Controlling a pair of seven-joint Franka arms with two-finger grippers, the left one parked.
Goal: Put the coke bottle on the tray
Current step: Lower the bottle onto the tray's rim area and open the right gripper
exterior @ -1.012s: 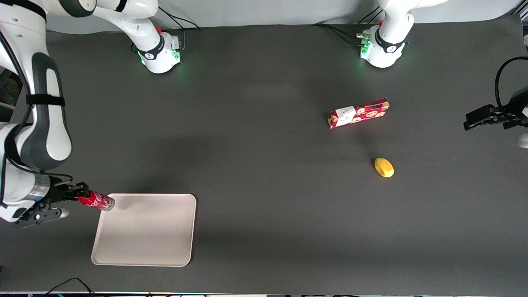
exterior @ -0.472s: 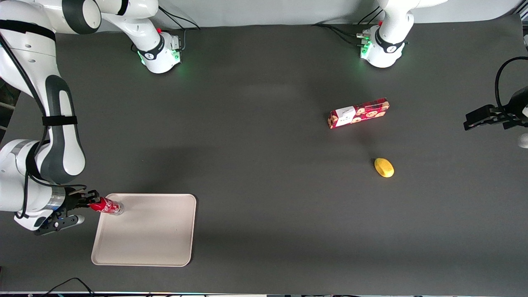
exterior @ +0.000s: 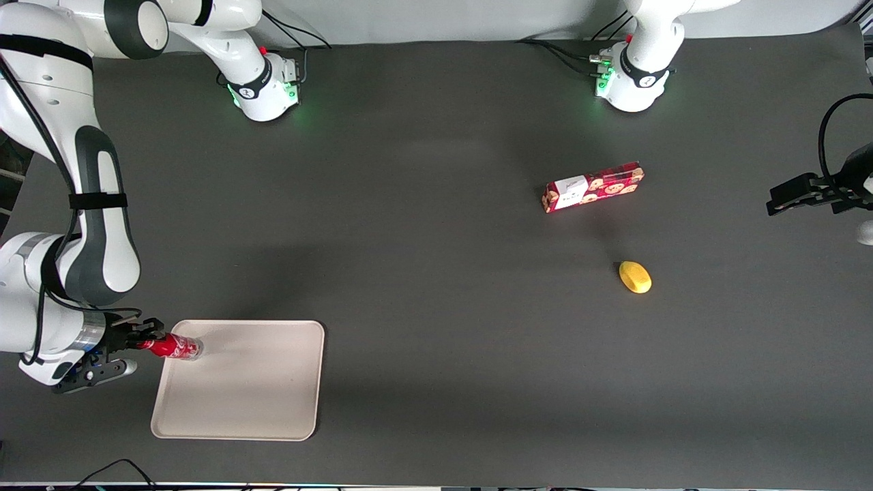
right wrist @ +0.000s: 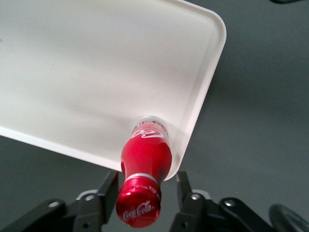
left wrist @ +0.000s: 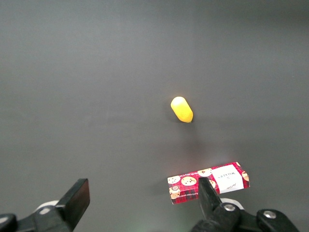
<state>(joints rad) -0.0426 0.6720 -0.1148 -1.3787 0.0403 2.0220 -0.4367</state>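
The coke bottle [exterior: 176, 346] is small and red with white script and a red cap. Its silvery base rests on the beige tray [exterior: 239, 395], just inside the tray corner nearest the working arm's end and farther from the front camera. My right gripper [exterior: 149, 339] sits at the bottle's neck. In the right wrist view the fingers [right wrist: 110, 186] stand open on either side of the bottle [right wrist: 146, 154], with thin gaps showing. The bottle stands close to the tray [right wrist: 96, 72] rim.
A red cookie box [exterior: 592, 186] and a yellow lemon-like object [exterior: 635, 277] lie toward the parked arm's end of the table; both show in the left wrist view, the box [left wrist: 207, 182] and the yellow object [left wrist: 181, 109].
The gripper carried the bottle from the tray's edge to just inside its corner and lowered it slightly. The base now rests on the tray.
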